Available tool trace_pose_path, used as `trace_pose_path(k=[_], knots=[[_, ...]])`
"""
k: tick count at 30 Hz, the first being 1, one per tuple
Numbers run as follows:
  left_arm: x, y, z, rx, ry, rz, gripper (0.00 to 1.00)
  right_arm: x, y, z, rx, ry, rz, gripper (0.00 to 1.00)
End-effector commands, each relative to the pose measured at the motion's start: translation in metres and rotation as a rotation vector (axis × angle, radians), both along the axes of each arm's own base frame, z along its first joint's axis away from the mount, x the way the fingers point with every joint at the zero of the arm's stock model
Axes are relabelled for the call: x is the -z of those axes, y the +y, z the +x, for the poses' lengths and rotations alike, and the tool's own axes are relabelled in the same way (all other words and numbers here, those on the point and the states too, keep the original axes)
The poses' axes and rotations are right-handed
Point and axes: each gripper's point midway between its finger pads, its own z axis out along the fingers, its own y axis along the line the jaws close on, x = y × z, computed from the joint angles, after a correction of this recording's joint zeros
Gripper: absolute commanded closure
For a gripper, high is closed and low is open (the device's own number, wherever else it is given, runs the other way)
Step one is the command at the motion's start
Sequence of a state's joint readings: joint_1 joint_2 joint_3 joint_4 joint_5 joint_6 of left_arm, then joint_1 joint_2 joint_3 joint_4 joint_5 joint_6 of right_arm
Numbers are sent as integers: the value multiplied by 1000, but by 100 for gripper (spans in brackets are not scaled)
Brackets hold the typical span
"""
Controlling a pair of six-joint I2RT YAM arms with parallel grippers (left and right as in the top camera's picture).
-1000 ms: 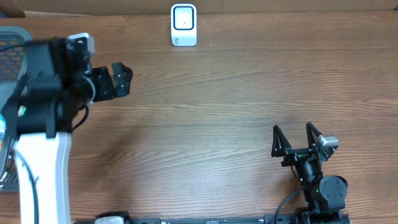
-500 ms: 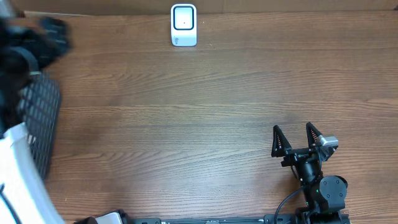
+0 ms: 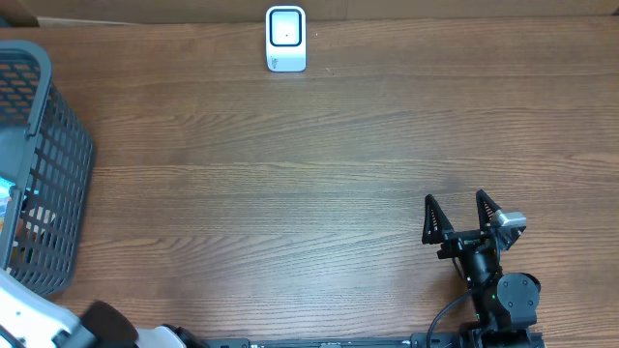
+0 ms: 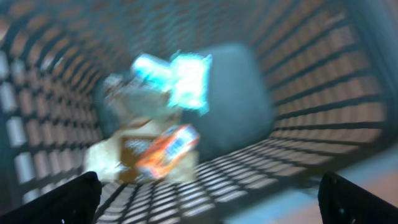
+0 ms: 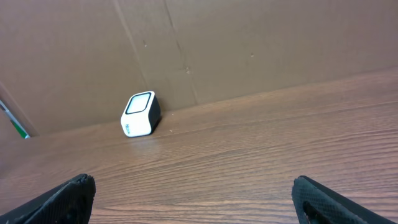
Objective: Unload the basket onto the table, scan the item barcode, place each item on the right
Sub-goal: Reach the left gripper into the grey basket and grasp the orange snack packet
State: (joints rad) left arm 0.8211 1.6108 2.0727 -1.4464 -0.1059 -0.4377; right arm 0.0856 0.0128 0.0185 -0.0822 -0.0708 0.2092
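A robot test bench dressed as a shop checkout. A wood-grain table (image 3: 290, 193) carries a small white scanner (image 3: 286, 39) at its far edge and a grey mesh basket (image 3: 58, 145) at the left, holding blurred snack packets (image 4: 165, 152). Plain cardboard (image 5: 249, 43) walls off the back, and a black robot arm (image 3: 498, 290) with its cable stands at the near edge
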Motion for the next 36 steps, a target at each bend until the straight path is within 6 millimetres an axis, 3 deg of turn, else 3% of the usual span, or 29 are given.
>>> trace_pose_path(k=[1, 9, 15, 23, 25, 27, 28, 36], knots=[[20, 13, -13, -26, 86, -42, 4, 2, 1, 0, -3, -3, 7, 0], [95, 14, -16, 39, 333, -271, 11, 2, 1, 0, -3, -2, 7, 0], [139, 16, -21, 50, 478, -403, 24, 2, 1, 0, -3, -2, 7, 0], [160, 22, -16, 63, 514, -435, 21, 2, 1, 0, -3, -3, 7, 0], [164, 24, -15, 66, 517, -438, 26, 2, 1, 0, -3, -2, 7, 0], [165, 25, -14, 66, 515, -435, 48, 2, 1, 0, -3, -2, 7, 0], [165, 25, -14, 65, 514, -433, 54, 2, 1, 0, -3, -2, 7, 0], [164, 33, -15, 50, 529, -397, 57, 2, 1, 0, -3, -2, 7, 0]])
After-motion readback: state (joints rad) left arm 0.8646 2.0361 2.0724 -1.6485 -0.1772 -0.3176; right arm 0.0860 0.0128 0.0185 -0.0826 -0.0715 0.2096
